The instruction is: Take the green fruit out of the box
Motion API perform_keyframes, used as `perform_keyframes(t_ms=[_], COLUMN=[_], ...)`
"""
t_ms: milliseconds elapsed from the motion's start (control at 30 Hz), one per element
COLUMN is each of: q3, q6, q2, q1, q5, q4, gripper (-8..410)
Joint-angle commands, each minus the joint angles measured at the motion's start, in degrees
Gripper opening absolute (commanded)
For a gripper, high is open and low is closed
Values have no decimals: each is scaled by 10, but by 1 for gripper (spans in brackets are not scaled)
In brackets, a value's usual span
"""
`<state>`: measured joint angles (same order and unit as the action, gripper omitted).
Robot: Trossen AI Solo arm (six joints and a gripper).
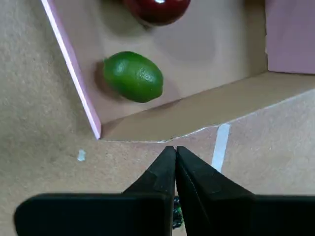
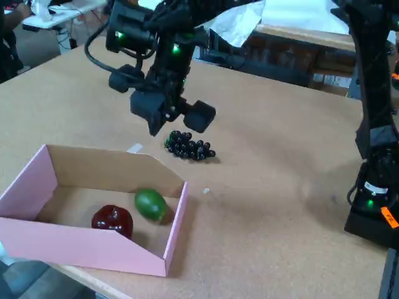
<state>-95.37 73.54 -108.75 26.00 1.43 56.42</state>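
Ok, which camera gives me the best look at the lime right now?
The wrist view: the lime looks larger there, unobstructed, near the box corner. The fixed view shows it small, beside the red fruit.

We see an all-black arm built of blocky housings, with small green lights glowing on the segments above its gripper and a black cable looping out beside them. In the wrist view the gripper's two fingers are matte black wedges that taper to points from a broad flat black bar beneath them
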Motion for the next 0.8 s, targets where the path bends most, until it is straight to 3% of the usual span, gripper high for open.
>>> perform_keyframes(t_ms=[0,367,767], q3=[-1,-1,-1], q6=[27,105,107], q2=[-8,-31,-69], q1=[2,19,23], q5=[-5,-6,-25], q4=[-5,-11,-19], gripper=[0,0,0])
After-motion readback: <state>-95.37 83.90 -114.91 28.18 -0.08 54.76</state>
